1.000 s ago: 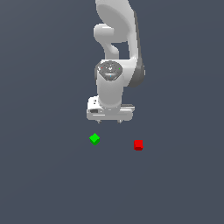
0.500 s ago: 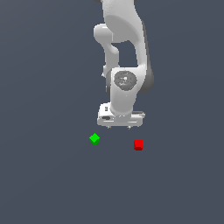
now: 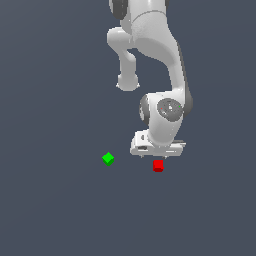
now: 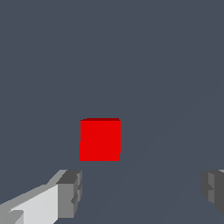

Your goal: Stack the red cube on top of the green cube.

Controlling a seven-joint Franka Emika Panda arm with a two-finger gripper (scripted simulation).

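Observation:
The red cube [image 3: 158, 165] rests on the grey floor, directly under the white hand. My gripper [image 3: 158, 156] hovers just above it. In the wrist view the red cube [image 4: 99, 140] sits a little ahead of the gap between the two grey fingertips [image 4: 70, 192], nearer to one of them, touching neither. My gripper [image 4: 142, 190] is open wide and holds nothing. The green cube [image 3: 108, 159] lies corner-on like a diamond, to the exterior view's left of the red cube, well apart from it. It does not appear in the wrist view.
The white arm [image 3: 150, 55] rises above and behind the hand. The flat grey floor [image 3: 55, 210] stretches all around the two cubes.
The arm has swung toward the exterior view's right and lowered, bringing the hand from between the cubes to just above the red cube. Neither cube has moved.

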